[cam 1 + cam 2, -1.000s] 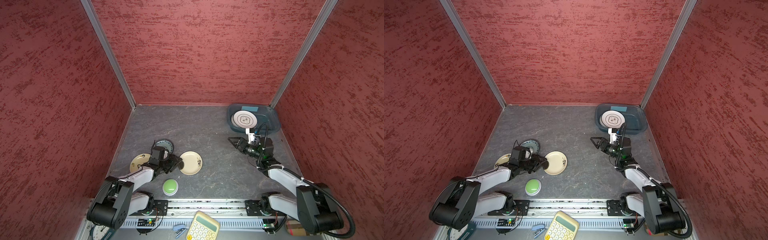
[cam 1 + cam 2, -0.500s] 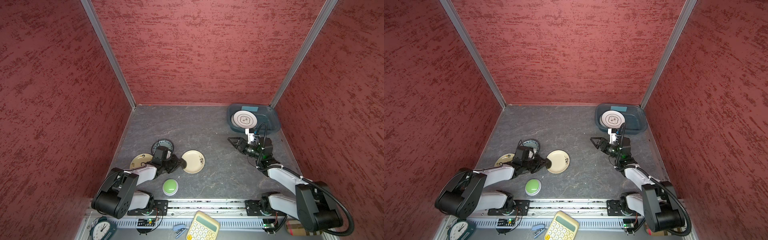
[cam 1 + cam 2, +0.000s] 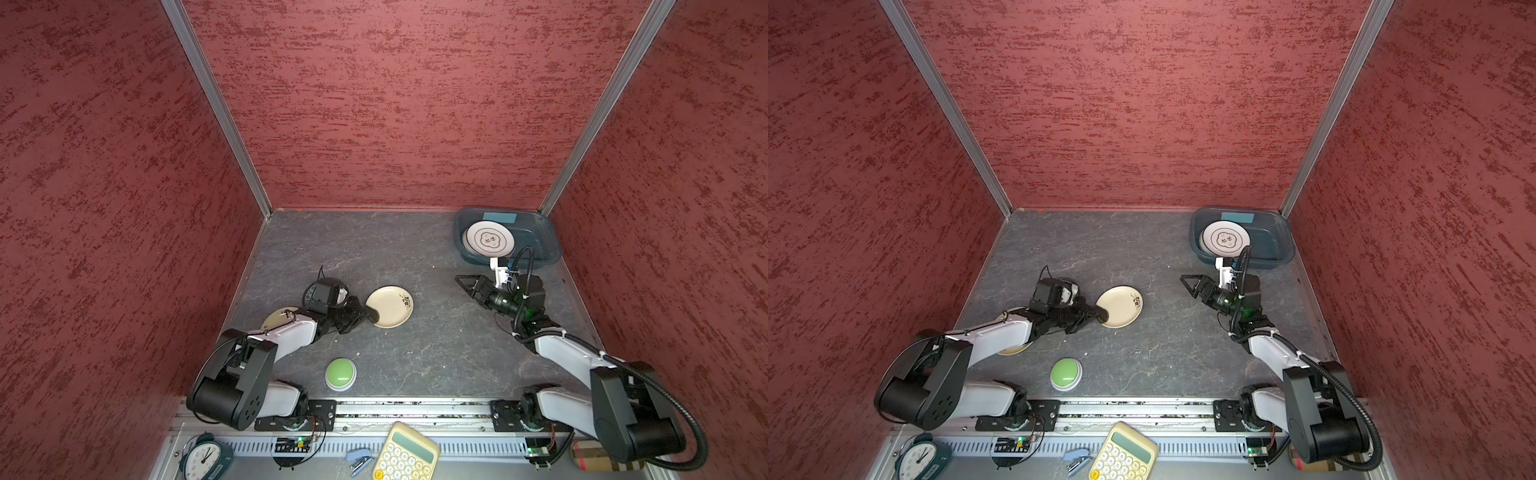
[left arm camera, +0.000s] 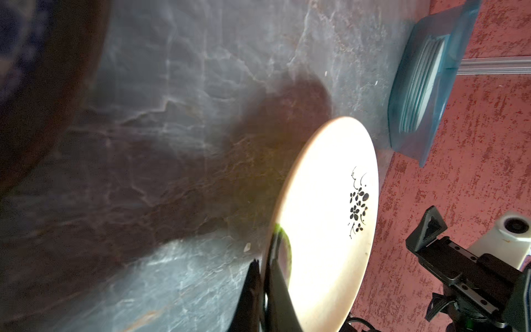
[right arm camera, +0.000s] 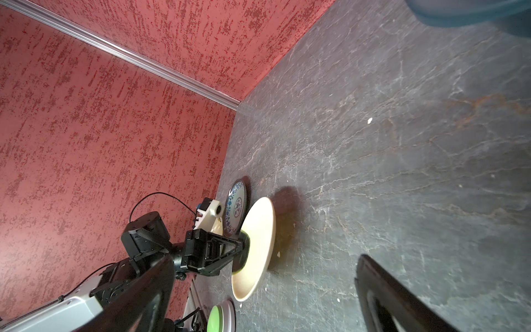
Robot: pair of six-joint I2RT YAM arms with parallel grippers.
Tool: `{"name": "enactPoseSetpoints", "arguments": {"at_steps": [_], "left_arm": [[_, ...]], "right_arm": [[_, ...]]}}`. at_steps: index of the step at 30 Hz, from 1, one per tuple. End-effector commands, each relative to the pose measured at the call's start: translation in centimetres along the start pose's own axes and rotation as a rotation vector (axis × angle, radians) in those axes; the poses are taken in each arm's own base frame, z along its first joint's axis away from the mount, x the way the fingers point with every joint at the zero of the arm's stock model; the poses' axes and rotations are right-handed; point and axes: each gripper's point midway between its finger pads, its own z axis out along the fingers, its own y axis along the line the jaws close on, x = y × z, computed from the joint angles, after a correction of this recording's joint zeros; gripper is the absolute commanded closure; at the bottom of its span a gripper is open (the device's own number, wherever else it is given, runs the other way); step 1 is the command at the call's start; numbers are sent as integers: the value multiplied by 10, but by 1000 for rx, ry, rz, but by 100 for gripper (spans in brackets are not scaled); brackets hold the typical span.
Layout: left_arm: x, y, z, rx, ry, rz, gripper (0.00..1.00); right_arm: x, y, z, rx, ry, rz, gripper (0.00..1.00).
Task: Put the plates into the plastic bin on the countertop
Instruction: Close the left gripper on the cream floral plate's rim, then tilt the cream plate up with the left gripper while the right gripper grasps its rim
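Observation:
A cream-yellow plate (image 3: 389, 306) (image 3: 1119, 306) with black flower marks is held just above the countertop (image 3: 415, 257). My left gripper (image 3: 368, 313) (image 4: 263, 276) is shut on its near-left rim, one finger above and one below, and the plate (image 5: 255, 247) tilts up on that side. A blue-patterned plate (image 5: 237, 205) and another cream plate (image 3: 276, 320) lie partly hidden under my left arm. The plastic bin (image 3: 548, 245) (image 4: 425, 115) stands at the back right with a stack of white plates (image 3: 488, 241) inside. My right gripper (image 3: 465, 282) hovers open and empty in front of the bin.
A green dome button (image 3: 340, 372) sits near the front edge, between the arm bases. Below the rail lie a yellow calculator (image 3: 405, 453), a clock (image 3: 203, 457) and a small stapler (image 3: 359, 459). Red walls close in three sides.
My left gripper has closed on the cream plate's rim, and the plate has shifted slightly to the right. The right arm has stayed still and open.

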Motion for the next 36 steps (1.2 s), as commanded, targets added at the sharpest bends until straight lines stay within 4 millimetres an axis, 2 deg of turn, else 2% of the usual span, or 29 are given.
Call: {"name": "enactPoseSetpoints", "arguments": {"at_steps": [1,9,11,13,21,28,34,36], "left_arm": [[-13,-35,-11,73,-33,54,100],[-50,-102,-29,181,-148,144,100],[-53,-113,-27,197,-145,160,100],[-50,-123,-21,204,-130,179,100],[-32,-150,3,201,-79,268,100],[-16,-163,17,187,-42,336,100],[-6,-166,25,187,-11,350,100],[-4,-167,27,189,-6,351,100]], "right_arm": [[-7,9,1,-5,-17,-29,1],[0,19,9,-10,26,-47,1],[0,23,12,-17,31,-53,3],[0,26,15,-21,37,-55,9],[0,32,27,-26,53,-60,28],[3,27,35,-15,70,-53,39],[1,21,40,10,66,-41,60],[1,18,41,25,67,-35,70]]}}
